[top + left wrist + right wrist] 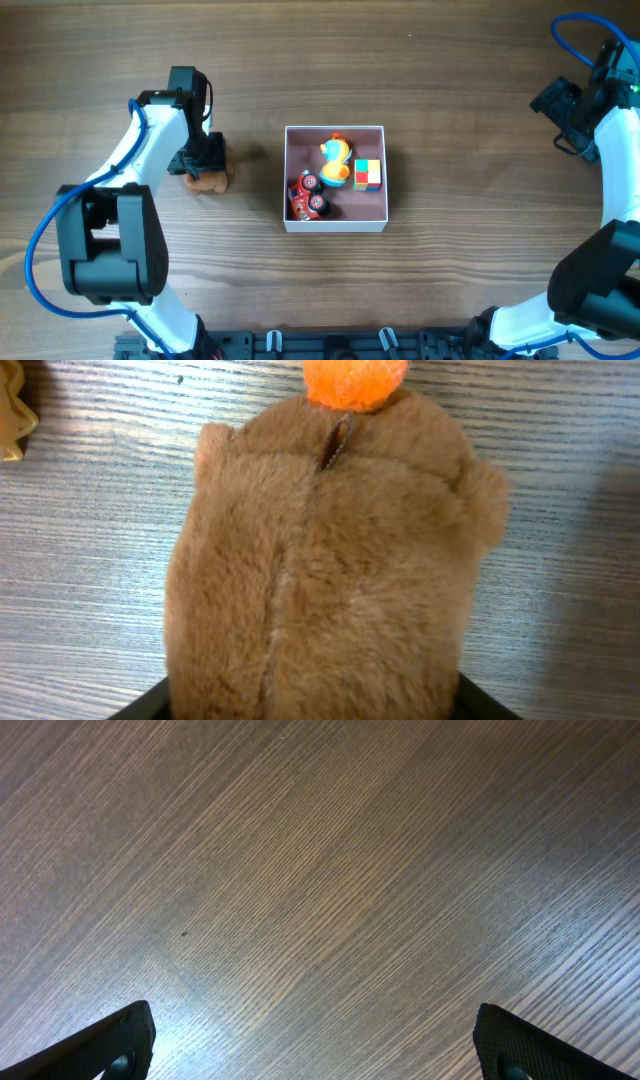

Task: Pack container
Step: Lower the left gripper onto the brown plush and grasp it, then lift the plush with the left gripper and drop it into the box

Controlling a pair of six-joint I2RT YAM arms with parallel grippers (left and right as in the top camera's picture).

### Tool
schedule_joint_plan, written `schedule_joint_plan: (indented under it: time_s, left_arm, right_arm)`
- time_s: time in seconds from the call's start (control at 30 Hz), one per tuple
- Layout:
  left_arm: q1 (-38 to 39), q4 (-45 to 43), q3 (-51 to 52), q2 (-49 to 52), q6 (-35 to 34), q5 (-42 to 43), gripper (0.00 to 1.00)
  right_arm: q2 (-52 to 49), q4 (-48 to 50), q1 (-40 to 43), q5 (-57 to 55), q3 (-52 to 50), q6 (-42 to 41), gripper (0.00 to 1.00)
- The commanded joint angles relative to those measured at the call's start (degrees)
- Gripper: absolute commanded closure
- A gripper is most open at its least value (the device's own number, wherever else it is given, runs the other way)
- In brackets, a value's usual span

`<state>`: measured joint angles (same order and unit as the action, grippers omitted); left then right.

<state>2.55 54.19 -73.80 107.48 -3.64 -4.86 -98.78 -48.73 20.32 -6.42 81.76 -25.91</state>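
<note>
The container (335,228), a square white-walled box with a pink floor, sits mid-table. It holds a yellow and orange duck toy (336,158), a multicoloured cube (367,174) and a red toy car (308,196). A brown plush toy (208,180) with an orange tip lies on the table to the left of the container. It fills the left wrist view (320,560). My left gripper (204,155) (312,705) is down over the plush with its fingers closing on either side of it. My right gripper (556,102) (312,1040) is open and empty above bare wood at the far right.
A small tan object (10,410) lies on the table at the left edge of the left wrist view. The table (470,260) is dark wood grain. A black rail (320,345) runs along the front edge.
</note>
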Motion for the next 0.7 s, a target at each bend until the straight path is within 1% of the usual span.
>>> schedule_joint_plan:
  time_s: [0.0,0.03,0.13,0.17,0.23,0.27,0.37,0.43,0.53,0.67]
  left_arm:
    - [-0.09,0.04,0.00,0.92,0.44,1.36,0.46]
    - [-0.09,0.70,-0.81,0.79,0.44,1.36,0.58]
    - [-0.04,4.33,-5.25,-0.52,0.39,1.99,0.75]
    - [-0.04,5.31,-6.80,-1.25,0.39,2.56,0.77]
    - [-0.04,6.10,-8.76,-2.97,0.22,4.52,0.76]
    - [-0.04,6.27,-9.55,-4.44,0.22,6.64,0.73]
    - [0.11,6.29,-10.75,-8.46,0.22,11.85,0.70]
    - [1.68,6.27,-10.99,-12.74,0.22,14.73,0.69]
    - [6.93,5.97,-10.99,-18.29,0.22,17.38,0.67]
    - [20.11,0.72,-10.99,-22.05,0.22,17.51,0.64]
  right_arm:
    - [-0.39,0.13,-0.20,0.04,-0.15,-1.05,0.00]
    - [-0.39,0.13,-0.20,0.04,-0.15,-1.05,0.00]
    - [-0.39,0.13,-0.20,0.04,-0.15,-1.05,0.00]
    - [-0.39,0.13,-0.20,0.04,-0.15,-1.07,0.00]
    - [-0.39,0.13,-0.20,0.04,-0.15,-1.07,0.00]
    - [-0.39,0.13,-0.20,0.07,-0.15,-1.07,0.00]
    - [-0.39,0.13,-0.20,0.07,-0.15,-1.09,0.00]
    - [-0.39,0.13,-0.20,0.04,-0.15,-1.07,0.00]
    - [-0.39,0.15,-0.20,0.07,-0.15,-1.07,0.00]
    - [-0.39,0.13,-0.20,0.04,-0.15,-1.07,0.00]
